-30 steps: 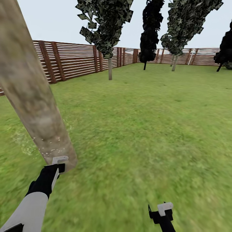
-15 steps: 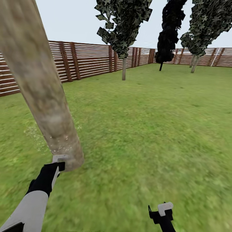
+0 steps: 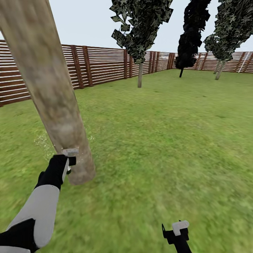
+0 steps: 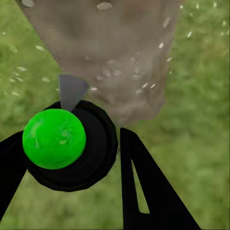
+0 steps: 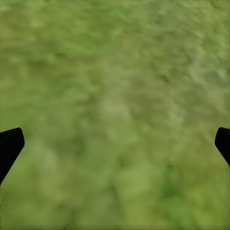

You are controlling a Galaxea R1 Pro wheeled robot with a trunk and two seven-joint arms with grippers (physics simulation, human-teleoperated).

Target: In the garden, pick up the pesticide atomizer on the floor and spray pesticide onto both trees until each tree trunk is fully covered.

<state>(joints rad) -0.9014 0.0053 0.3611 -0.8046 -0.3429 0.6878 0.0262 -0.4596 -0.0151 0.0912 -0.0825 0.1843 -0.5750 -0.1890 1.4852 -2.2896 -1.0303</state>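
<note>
Green lawn (image 3: 168, 147) stretches to a brown slatted fence (image 3: 102, 65), with dark leafy trees (image 3: 142, 31) standing far off. Close by, a thick mottled tree trunk (image 3: 52, 91) leans through the head view. The left claw (image 3: 66, 162) is pinching the atomizer (image 4: 64, 146), a black body with a green ball top, its grey nozzle aimed at the trunk's base. White specks of pesticide (image 4: 143, 85) dot the bark and grass. The right claw (image 5: 115, 143) hangs spread wide over bare grass.
</note>
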